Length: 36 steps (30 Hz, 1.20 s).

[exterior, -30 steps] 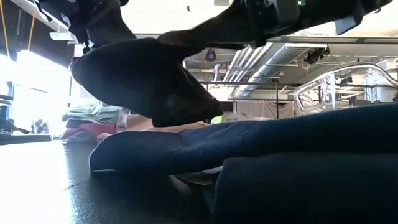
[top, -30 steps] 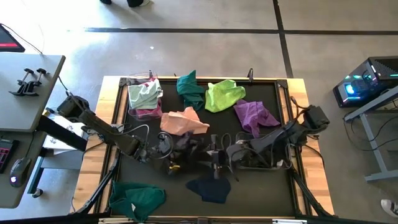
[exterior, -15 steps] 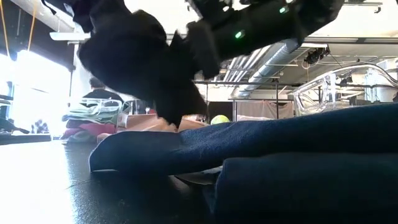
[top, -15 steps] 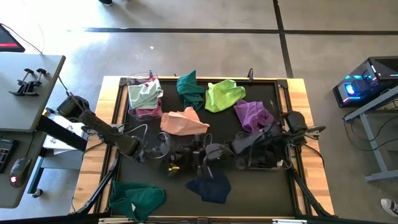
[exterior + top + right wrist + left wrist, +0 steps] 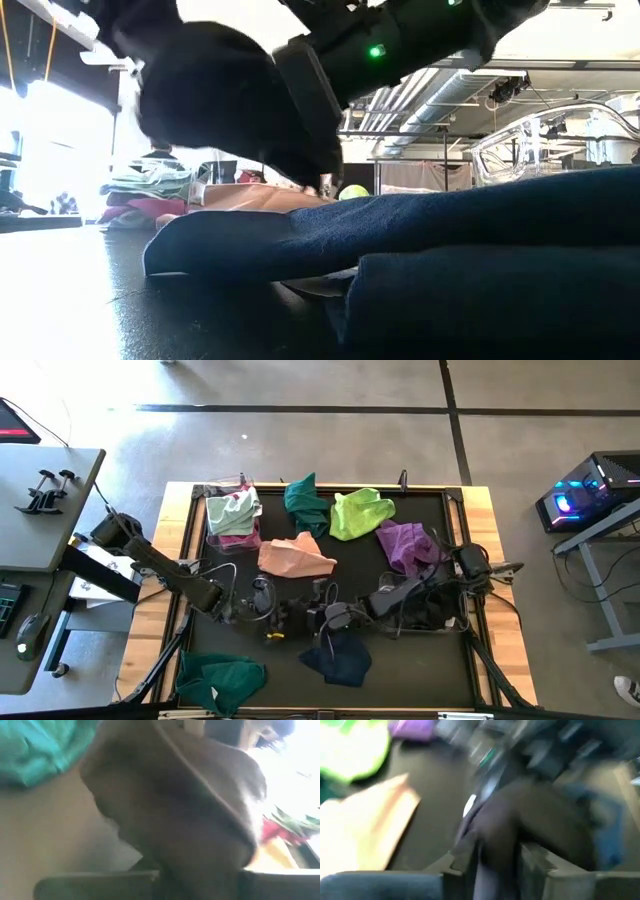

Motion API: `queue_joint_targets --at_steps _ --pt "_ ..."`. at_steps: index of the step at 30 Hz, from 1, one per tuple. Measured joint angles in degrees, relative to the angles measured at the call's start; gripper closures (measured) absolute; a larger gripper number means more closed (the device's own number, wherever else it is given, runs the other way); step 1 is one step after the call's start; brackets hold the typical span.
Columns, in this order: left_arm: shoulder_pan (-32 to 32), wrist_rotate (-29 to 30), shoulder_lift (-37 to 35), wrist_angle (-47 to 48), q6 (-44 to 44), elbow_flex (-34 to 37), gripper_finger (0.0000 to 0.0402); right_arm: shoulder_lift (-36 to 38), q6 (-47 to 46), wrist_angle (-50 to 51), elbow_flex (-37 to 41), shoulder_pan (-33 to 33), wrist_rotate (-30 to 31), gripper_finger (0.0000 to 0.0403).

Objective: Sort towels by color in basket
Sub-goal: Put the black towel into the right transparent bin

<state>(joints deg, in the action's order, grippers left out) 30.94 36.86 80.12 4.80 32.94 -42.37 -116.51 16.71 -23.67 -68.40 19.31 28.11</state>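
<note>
Both jaws clamp one black towel (image 5: 292, 607) mid-table — left gripper (image 5: 268, 603) on its left, right gripper (image 5: 322, 615) on its right.

Both arms are dark, almost black, built of boxy links with rounded joint housings, and thin black cables loop loosely along the left arm (image 5: 165, 568) and the right arm (image 5: 440, 582). A pale, silvery patch marks a housing near the right gripper (image 5: 325, 618). In the low view a small green light glows on the dark casing overhead.
</note>
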Motion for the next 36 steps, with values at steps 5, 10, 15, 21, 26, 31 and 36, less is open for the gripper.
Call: queue_joint_targets --at_steps 5,10,15,21,26,31,36 --pt "-0.01 0.26 -0.15 19.95 15.21 0.3 0.0259 4.44 -5.62 13.42 -0.04 2.78 14.3 0.0362" --pt "1.07 0.06 0.04 32.61 28.66 0.26 0.0253 12.8 -13.8 32.2 -0.04 6.95 20.24 0.0383" --pt "2.46 0.46 0.02 34.28 30.91 0.36 0.0256 23.68 -30.0 56.14 -0.09 11.64 20.62 0.038" --pt "3.73 3.5 0.02 34.19 30.91 0.37 0.0256 32.6 -51.81 83.71 -0.09 17.39 14.95 0.0374" --pt "4.02 4.35 0.02 33.98 30.91 0.37 0.0257 36.2 -66.19 97.46 -0.07 22.66 7.85 0.038" --pt "4.02 4.5 0.02 33.92 30.85 0.37 0.0257 37.81 -75.39 102.82 0.49 26.21 2.64 0.0373" --pt "4.02 4.85 0.02 33.94 30.87 0.37 0.0257 39.37 -79.46 102.16 8.59 25.93 -0.98 0.0378"
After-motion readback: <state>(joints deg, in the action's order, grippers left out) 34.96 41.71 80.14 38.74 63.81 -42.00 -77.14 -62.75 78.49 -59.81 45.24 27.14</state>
